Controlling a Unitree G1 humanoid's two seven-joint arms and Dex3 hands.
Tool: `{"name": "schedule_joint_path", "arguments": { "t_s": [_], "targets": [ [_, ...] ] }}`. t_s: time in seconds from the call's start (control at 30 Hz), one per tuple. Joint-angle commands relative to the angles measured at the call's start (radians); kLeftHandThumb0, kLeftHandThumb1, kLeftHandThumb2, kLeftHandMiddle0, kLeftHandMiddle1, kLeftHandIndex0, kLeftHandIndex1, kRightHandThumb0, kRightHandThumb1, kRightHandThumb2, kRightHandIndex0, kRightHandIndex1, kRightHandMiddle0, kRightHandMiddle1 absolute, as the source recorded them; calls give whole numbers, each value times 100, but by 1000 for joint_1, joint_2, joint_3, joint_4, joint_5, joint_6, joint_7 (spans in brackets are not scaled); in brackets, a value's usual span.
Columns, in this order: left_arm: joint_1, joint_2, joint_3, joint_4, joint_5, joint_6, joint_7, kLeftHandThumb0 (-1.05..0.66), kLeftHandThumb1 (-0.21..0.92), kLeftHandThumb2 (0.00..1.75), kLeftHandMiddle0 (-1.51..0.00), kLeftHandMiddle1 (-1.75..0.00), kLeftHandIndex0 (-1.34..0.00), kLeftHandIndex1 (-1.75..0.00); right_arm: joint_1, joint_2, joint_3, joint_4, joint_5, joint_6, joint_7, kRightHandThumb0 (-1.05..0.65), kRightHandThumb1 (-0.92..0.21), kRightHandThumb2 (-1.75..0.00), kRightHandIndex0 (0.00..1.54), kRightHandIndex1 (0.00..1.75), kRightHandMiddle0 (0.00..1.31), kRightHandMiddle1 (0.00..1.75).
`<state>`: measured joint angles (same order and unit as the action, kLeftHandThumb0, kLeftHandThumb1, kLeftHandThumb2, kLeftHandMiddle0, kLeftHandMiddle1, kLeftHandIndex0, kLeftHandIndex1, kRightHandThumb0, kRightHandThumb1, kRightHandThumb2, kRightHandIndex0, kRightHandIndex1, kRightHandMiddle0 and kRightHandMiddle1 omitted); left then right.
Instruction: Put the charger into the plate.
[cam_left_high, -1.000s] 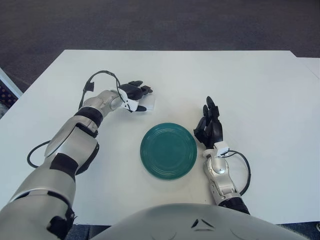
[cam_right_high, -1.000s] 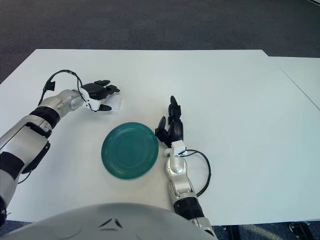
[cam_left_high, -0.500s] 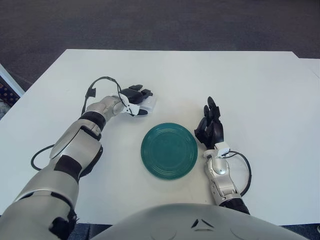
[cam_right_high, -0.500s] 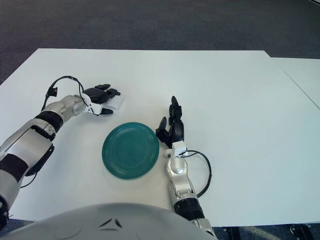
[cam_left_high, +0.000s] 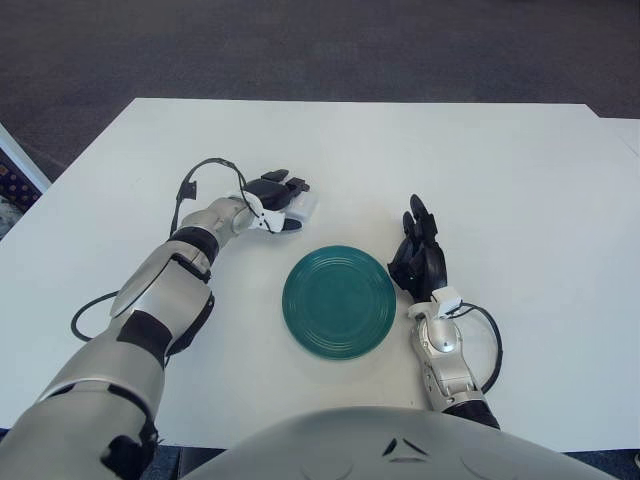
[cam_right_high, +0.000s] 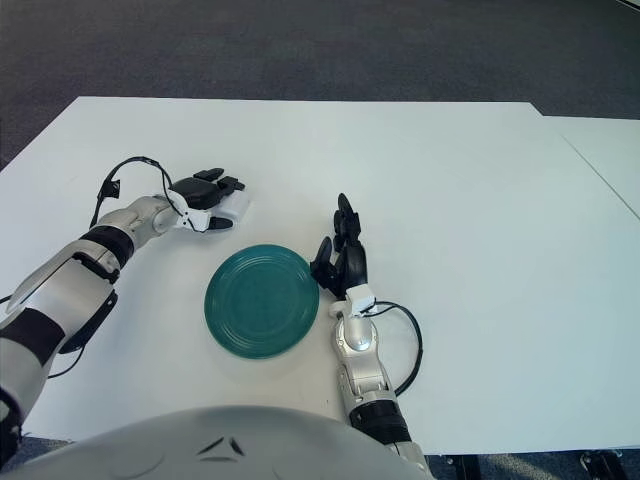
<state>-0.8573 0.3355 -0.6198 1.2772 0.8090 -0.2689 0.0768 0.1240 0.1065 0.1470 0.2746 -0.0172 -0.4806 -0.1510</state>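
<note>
Fingers (cam_left_high: 288, 186) of the left hand (cam_left_high: 274, 195) are spread open around the small white block-shaped charger (cam_left_high: 303, 206), not yet closed on it, the dark digits at its far side and a thumb by its near edge. Compared with the picture half a second back, this hand and the charger sit a little farther right and toward the far side of the white counter (cam_left_high: 500, 180), though the shift is slight. Whether the charger is lifted off the counter or touching it cannot be told. The left forearm stretches from the lower left up toward the hand, wrist bent inward, with a black cable looping above the wrist.

Just right and nearer the robot lies the round teal ceramic plate (cam_left_high: 338, 304), flat on the counter, with nothing in it; the charger is beyond its upper left rim, apart from it.

Right of the plate, beside its rim, is the right hand (cam_left_high: 418, 258), fingers pointing away from the robot, loosely extended and holding nothing, its place much as before.
</note>
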Motion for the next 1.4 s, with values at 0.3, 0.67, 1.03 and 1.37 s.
{"name": "schedule_joint_path", "arguments": {
  "t_s": [0.3, 0.67, 1.03, 1.37],
  "targets": [
    [63, -44, -33, 36, 4, 18, 18, -105, 92, 65, -8, -1, 0, -69, 167, -35, -111, 118, 143, 6, 131, -90, -92, -94, 5, 0, 0, 19],
    [63, -59, -59, 53, 21, 19, 60, -103, 92, 56, -15, -40, -7, -80, 158, -52, -170, 152, 176, -2, 195, -92, -92, -94, 7, 1, 0, 21],
    [68, -74, -228, 88, 169, 96, 232, -43, 76, 57, -24, -171, -44, -152, 158, -49, -202, 163, 201, -6, 228, -92, -92, -94, 8, 0, 0, 24],
    [63, -73, -208, 86, 110, 50, 245, -41, 56, 99, -62, -175, -43, -174, 150, -52, -221, 166, 200, 7, 238, -93, -92, -94, 9, 1, 0, 25]
  ]
}}
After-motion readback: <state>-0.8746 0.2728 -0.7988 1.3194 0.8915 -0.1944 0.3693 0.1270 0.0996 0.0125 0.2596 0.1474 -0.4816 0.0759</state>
